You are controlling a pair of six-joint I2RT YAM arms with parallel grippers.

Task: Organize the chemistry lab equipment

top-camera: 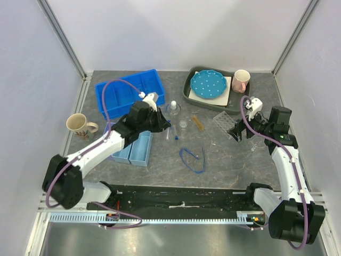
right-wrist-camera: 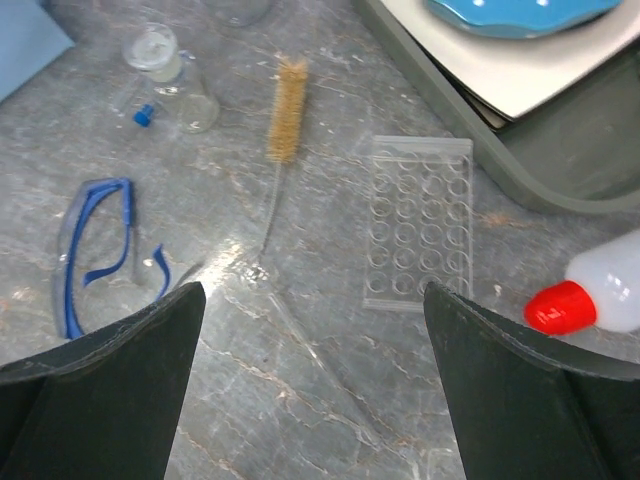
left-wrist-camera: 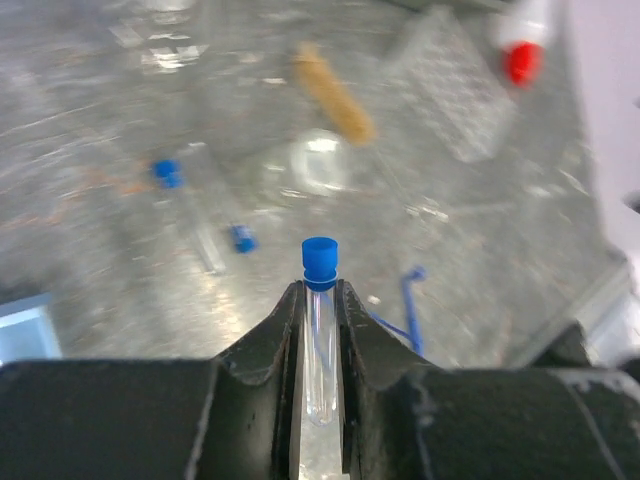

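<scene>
Closest in the left wrist view, the left gripper [left-wrist-camera: 320, 290] has its jaws closed on a blue-capped tube [left-wrist-camera: 320, 345]. The glass is pinched between them and the cap pokes out past the tips, lifted off the counter [left-wrist-camera: 90, 110]. Below and beyond it two more blue-capped tubes lie flat, side by side. A small flask [left-wrist-camera: 320, 165] stands near both.

Further right lie a brush [left-wrist-camera: 333, 92] with amber bristles and the clear tube rack [left-wrist-camera: 455, 95].

The right gripper [right-wrist-camera: 312, 290] hovers with its jaws spread wide, holding nothing. Under the gap sits the rack, with the brush's thin handle just left of it. The red-capped squeeze bottle [right-wrist-camera: 590, 295] lies just right of the rack, partly hidden by the right jaw. Blue-framed safety glasses [right-wrist-camera: 100, 250] rest to the near left. The white-capped dropper bottle [right-wrist-camera: 150, 45] stands at the far left among clear glassware.

A grey tray [right-wrist-camera: 560, 150] crowds the rack's far right side, carrying the blue polka-dot plate [top-camera: 209, 84] and a pink mug [top-camera: 241, 81]. At far left sits a blue bin [top-camera: 130, 90]. Light-blue trays [top-camera: 139, 152] lie partly under the left arm, and a beige mug [top-camera: 79, 125] stands at the left edge.
</scene>
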